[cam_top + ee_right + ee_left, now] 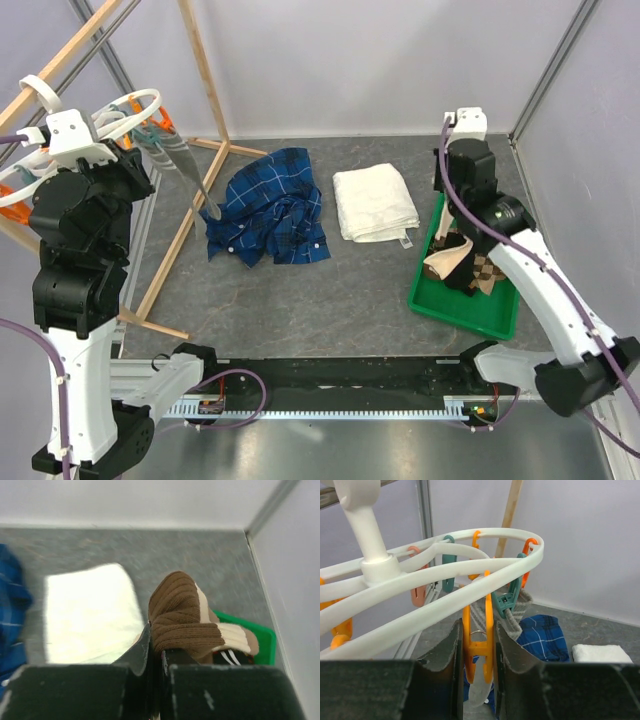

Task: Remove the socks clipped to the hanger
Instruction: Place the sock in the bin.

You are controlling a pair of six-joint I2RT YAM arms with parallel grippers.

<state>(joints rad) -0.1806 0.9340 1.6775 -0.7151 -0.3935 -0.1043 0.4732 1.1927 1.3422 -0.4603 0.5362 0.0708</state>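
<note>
1. Our left claw (pixel 479 662) stands narrow, its fingers (pixel 447 660) flanking an orange clothespin (pixel 479 630) on the white round hanger (pixel 470 570). They seem to press its sides, though the contact is hard to confirm.
2. A grey sock (pixel 519 614) hangs from a teal clothespin (pixel 502 602) just beside it.
3. Our right claw (pixel 156 655) is pinched closed on a brown ribbed sock (pixel 180 620) above the green tray (pixel 450 305), where other socks (pixel 482 272) lie.

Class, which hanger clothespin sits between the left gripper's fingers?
The orange clothespin at the front of the hanger; the neighbouring teal one, holding a grey sock, hangs outside.
</note>
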